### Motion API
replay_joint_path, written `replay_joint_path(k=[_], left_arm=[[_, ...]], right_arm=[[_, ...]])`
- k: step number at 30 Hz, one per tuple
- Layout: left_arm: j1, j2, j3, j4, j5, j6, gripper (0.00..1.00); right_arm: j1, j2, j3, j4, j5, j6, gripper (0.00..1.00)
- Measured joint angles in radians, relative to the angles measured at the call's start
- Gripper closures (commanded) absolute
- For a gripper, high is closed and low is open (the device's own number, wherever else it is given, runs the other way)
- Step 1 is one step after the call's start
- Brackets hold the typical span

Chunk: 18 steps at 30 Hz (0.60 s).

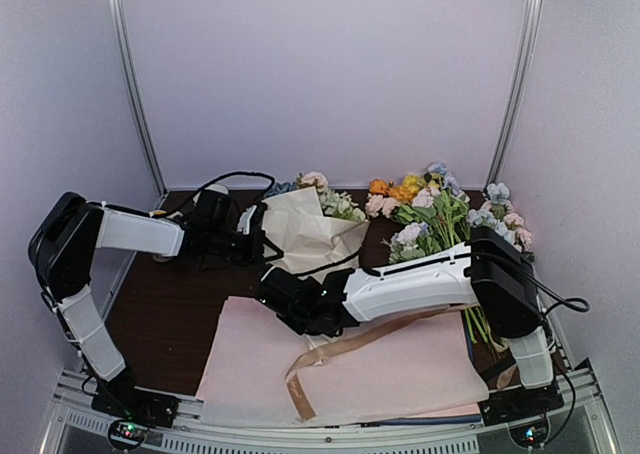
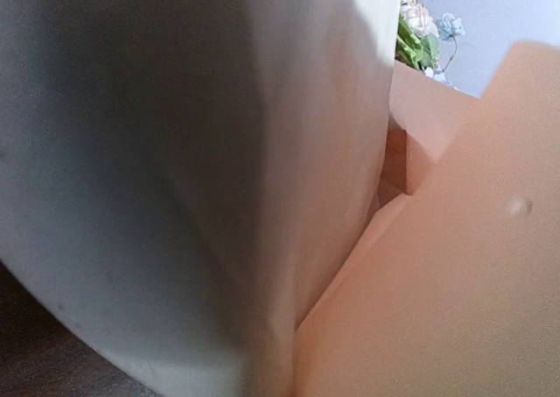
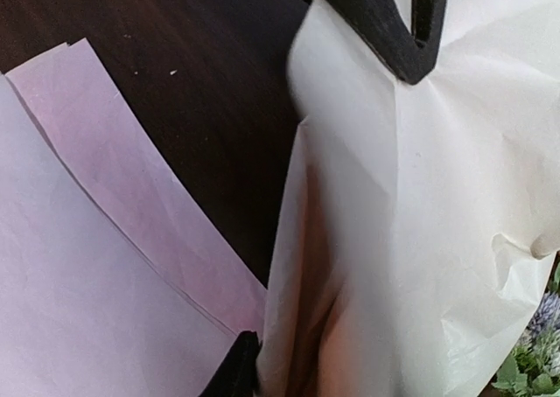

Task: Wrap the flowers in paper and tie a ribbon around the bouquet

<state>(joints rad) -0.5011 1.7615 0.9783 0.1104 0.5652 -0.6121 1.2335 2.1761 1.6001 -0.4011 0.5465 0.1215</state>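
The dark table [image 1: 170, 304] carries everything. The pink sheets [image 1: 400, 374] cover its near edge, with their front border cut off behind the rail. The right arm [image 1: 420, 274] reaches in from the right edge and lies over the sheets. The left arm [image 1: 130, 232] comes from the left edge.

The bouquet [image 1: 305, 232] sits toward the far edge at mid-table, its flowers [image 1: 335, 202] pointing to the back wall. The paper [image 2: 219, 196] fills the left wrist view so closely that it blurs, hiding the fingers there. A loose bunch [image 1: 430, 209] lies at the far right corner, its stems passing under the right arm.

The ribbon [image 1: 345, 342] lies slack across the pink sheets, its right end lost under the right arm.

The left gripper [image 1: 258, 232] is closed at the paper's left edge (the top and right wrist views show the contact). The right gripper [image 3: 325, 206] is narrowed around the paper cone. The left gripper's dark fingers press creases into it from above. A right gripper finger's tip [image 3: 232, 375], mostly out of frame, touches its lower edge.
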Motion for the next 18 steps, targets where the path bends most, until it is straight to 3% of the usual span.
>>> replay_joint_path(k=[4, 5, 12, 15, 18], left_arm=[[0.000, 0.000, 0.016, -0.015, 0.000, 0.006, 1.00], [0.000, 0.000, 0.023, -0.019, 0.000, 0.010, 0.96], [-0.003, -0.010, 0.097, -0.097, -0.010, 0.066, 0.46], [-0.003, -0.069, 0.104, -0.157, -0.042, 0.101, 0.32], [-0.005, -0.177, 0.086, -0.183, -0.076, 0.137, 0.29]], right_arm=[[-0.017, -0.006, -0.008, 0.002, -0.011, 0.043, 1.00], [-0.024, -0.011, -0.012, 0.003, -0.017, 0.045, 1.00], [-0.078, -0.039, -0.047, 0.028, -0.079, 0.115, 1.00], [-0.098, -0.048, -0.083, 0.048, -0.114, 0.138, 1.00], [-0.113, -0.056, -0.120, 0.072, -0.156, 0.157, 1.00]])
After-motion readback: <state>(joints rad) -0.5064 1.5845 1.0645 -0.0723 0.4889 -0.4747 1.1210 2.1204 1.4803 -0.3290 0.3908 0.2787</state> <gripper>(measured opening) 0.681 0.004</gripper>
